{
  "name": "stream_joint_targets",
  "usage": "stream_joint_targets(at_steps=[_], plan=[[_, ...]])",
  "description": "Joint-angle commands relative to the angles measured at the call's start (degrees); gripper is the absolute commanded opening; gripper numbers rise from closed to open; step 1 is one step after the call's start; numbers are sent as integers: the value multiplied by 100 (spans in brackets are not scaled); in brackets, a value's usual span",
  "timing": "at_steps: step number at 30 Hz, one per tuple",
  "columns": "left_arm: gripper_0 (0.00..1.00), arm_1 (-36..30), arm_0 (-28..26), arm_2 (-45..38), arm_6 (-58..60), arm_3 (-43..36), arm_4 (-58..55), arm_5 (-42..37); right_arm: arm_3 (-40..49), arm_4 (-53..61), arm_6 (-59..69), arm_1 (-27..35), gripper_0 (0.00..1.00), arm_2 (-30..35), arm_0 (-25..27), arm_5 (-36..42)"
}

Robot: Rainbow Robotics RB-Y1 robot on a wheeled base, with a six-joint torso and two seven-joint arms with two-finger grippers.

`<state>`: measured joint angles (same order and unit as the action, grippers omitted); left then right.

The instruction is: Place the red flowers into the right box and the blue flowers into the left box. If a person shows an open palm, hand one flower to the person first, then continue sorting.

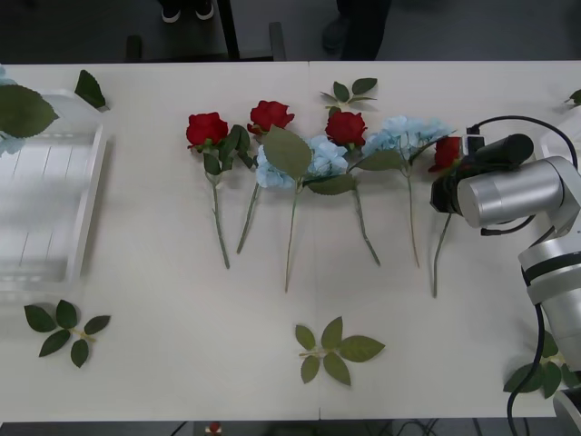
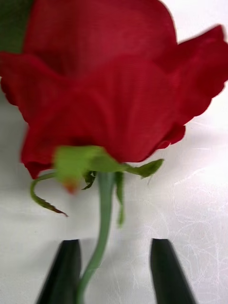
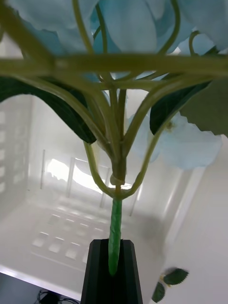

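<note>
Roses and pale blue clusters lie in a row across the upper middle of the table (image 1: 182, 363) in the front view, blooms toward the top, stems trailing down. My right gripper (image 2: 114, 270) sits at the right end of that row, my silver forearm coming in from the right edge of the frame. Its two black fingers (image 2: 64, 270) are spread apart on either side of the stem of the rightmost red flower (image 2: 114, 95); the stem runs just beside one finger, while the other stands clear of it, so nothing is clamped. That bloom looms large in my right wrist view, and in the front view it peeks out at upper right, half hidden behind my wrist. My left gripper (image 3: 113, 273) is closed on the green stem of a blue flower (image 3: 137, 28), the fingers pressed together around it, with the stem rising up into forked branches, dark leaves and sky-blue petals. Beneath that flower lies the left box (image 1: 86, 195), its slotted white floor and walls visible in my left wrist view; in the front view it occupies the left edge, with a big green leaf over its upper left corner. Three more red flowers (image 1: 207, 128) and the other blue flowers (image 1: 327, 156) remain on the table. Loose leaf sprigs (image 1: 334, 350) lie at lower centre, lower left and top centre.
</note>
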<state>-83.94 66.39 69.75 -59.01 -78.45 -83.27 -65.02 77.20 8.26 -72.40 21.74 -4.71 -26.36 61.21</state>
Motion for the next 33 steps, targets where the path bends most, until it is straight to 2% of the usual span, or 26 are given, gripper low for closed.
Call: stream_joint_targets(at_steps=[1,5,10,13,15,19,20,26,28,29,30,31,33], plan=[[0,150,111,-120,-357,840,-75,173,155,53,138,40,0,102,-106,40],[0,616,-4,-120,-603,1657,-40,534,524,264,129,40,0,278,-106,374],[0,1248,-258,-120,-972,2686,101,1334,1421,677,33,137,0,726,-141,1359],[0,1433,-338,-120,-1008,2905,154,1509,1728,1011,-3,436,0,902,-238,1860],[0,1442,-346,-111,-1008,2905,171,1518,1790,1476,-29,858,0,1025,-361,2211],[0,1451,-399,-111,-1043,2905,162,1509,1720,2127,-82,1649,0,1025,-405,2352],[0,1451,-443,-111,-1043,2905,162,1571,1579,2399,-134,2000,0,1016,-405,2361],[2,1442,-584,-111,-1131,2905,285,1791,638,3243,-829,3231,0,1016,-422,2194],[45,1442,-584,-111,-1148,2905,277,1782,340,3392,-1031,3459,0,1016,-414,2115],[73,1442,-584,-111,-1157,2905,277,1782,111,3463,-1198,3600,0,1016,-422,2018],[88,1442,-584,-111,-1157,2905,277,1782,-109,3524,-1374,3723,0,1025,-422,1930],[93,1442,-584,-120,-1157,2914,268,1782,-276,3551,-1497,3793,0,1025,-422,1860],[95,1442,-584,-111,-1175,2932,277,1782,-671,3489,-1831,3890,0,1025,-422,1570]])
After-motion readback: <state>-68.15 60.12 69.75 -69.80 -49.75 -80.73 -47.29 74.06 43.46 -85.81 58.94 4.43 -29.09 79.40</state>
